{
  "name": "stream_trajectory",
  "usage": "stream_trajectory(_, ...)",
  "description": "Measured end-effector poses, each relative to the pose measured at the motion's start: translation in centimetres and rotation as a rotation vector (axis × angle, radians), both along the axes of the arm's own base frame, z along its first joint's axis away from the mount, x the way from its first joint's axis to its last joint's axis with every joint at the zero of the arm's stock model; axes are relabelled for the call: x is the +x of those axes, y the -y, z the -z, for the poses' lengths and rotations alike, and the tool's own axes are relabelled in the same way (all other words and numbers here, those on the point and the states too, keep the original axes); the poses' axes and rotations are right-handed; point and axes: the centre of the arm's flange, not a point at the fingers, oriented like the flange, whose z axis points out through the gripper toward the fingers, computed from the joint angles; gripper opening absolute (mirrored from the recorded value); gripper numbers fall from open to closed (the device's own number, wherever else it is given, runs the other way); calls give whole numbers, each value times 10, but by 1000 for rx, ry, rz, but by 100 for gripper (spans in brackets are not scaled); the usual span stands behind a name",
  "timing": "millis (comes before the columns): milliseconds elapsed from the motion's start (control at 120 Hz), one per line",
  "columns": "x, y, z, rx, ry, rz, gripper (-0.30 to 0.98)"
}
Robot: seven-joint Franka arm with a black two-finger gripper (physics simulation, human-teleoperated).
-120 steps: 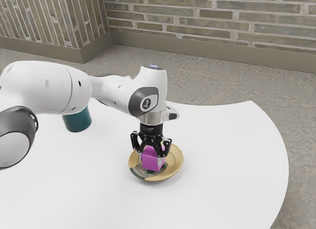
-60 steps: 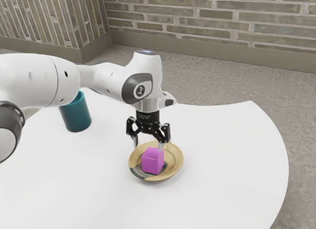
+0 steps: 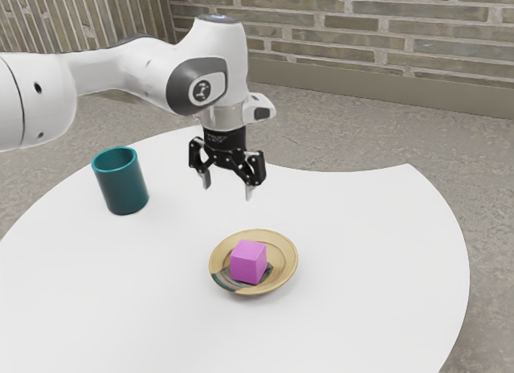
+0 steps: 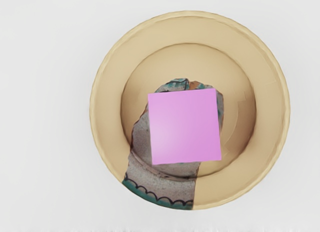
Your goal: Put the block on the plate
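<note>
Gripper (image 3: pixel 227 191), black, two-fingered: raised above the plate (image 3: pixel 288 265), its fingers spread wide apart. Block (image 3: pixel 249 262), one, magenta cube: resting on the plate, over part of a grey-and-teal patterned patch (image 4: pixel 160 189). Plate, round, tan, raised rim: on a white bench (image 3: pixel 369 236). Cup (image 3: pixel 123 188), teal, upright: on the bench, well apart from the plate.

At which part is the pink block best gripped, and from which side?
Probably from above, with the fingers on two opposite upright faces: the block is a cube, resting inside the plate, whose raised rim could hinder a low approach.
</note>
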Motion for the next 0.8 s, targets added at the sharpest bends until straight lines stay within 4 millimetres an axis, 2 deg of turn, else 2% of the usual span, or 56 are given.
stream_trajectory(250,-3,-22,-58,28,29,17,69)
stream_trajectory(383,2,-64,-79,20,45,-16,69)
stream_trajectory(567,5,-157,-85,24,33,-108,69)
stream_trajectory(733,0,-184,-114,31,76,-99,69)
stream_trajectory(800,-1,-189,-135,37,104,-94,69)
